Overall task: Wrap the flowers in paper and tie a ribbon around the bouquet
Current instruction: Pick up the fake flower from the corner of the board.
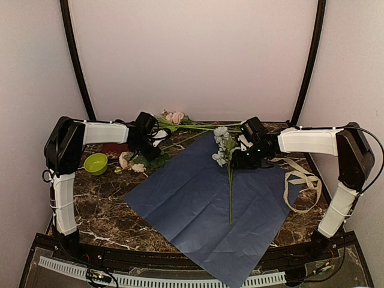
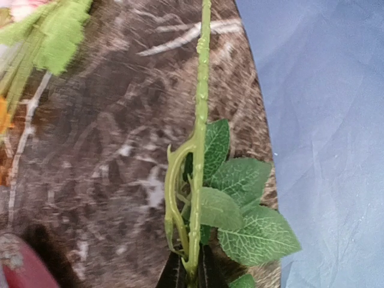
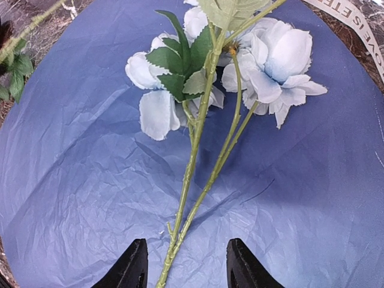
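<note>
The paper (image 1: 198,204) lies flat mid-table, showing its blue face (image 3: 72,180). On it rests a pale blue flower (image 1: 223,147), blooms (image 3: 270,60) toward the back, its stem (image 1: 230,198) running toward the near edge. My right gripper (image 3: 185,264) hovers open over that stem (image 3: 192,156), a finger on each side without touching. My left gripper (image 2: 192,273) is shut on a leafy green flower stem (image 2: 200,120) just left of the paper (image 2: 324,120). Pink flowers (image 1: 174,116) lie at the back, cream ones (image 1: 129,162) at the left. The ribbon (image 1: 300,183) lies loose at the right.
A lime green bowl (image 1: 95,163) sits at the left of the marble table (image 1: 102,204). A dark red object (image 1: 114,147) lies beside my left arm. The paper's near corner (image 1: 231,279) hangs over the table's front edge.
</note>
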`<move>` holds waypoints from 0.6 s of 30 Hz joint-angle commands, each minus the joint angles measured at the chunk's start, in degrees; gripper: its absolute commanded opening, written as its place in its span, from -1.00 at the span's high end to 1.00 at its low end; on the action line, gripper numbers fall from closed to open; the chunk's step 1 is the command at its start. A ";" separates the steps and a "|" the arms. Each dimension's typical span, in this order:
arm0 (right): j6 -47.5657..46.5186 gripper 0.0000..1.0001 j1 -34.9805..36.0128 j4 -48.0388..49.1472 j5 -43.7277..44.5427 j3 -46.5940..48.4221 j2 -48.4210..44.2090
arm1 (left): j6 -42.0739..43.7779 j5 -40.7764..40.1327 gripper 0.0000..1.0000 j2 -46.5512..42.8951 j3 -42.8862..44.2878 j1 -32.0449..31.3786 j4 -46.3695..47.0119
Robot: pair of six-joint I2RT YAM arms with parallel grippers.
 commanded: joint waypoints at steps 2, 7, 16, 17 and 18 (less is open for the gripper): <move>-3.74 0.09 0.41 -0.44 -2.45 1.09 -3.50 | 3.01 -4.41 1.00 -11.79 -0.65 -0.08 1.74; -11.54 -0.03 0.20 -2.93 -5.47 5.27 -10.94 | 8.54 -7.88 1.00 -21.68 -6.06 -0.08 6.38; -23.30 -0.15 0.19 -13.98 -21.23 18.96 -18.64 | 27.81 -1.78 1.00 -36.58 -16.00 -9.44 6.05; -23.84 -0.17 0.20 -15.53 -21.42 20.23 -19.40 | 28.63 -0.66 1.00 -37.55 -16.52 -10.45 5.13; -24.21 -0.20 0.20 -16.82 -20.88 21.50 -20.11 | 28.87 0.37 1.00 -38.15 -16.76 -11.06 3.97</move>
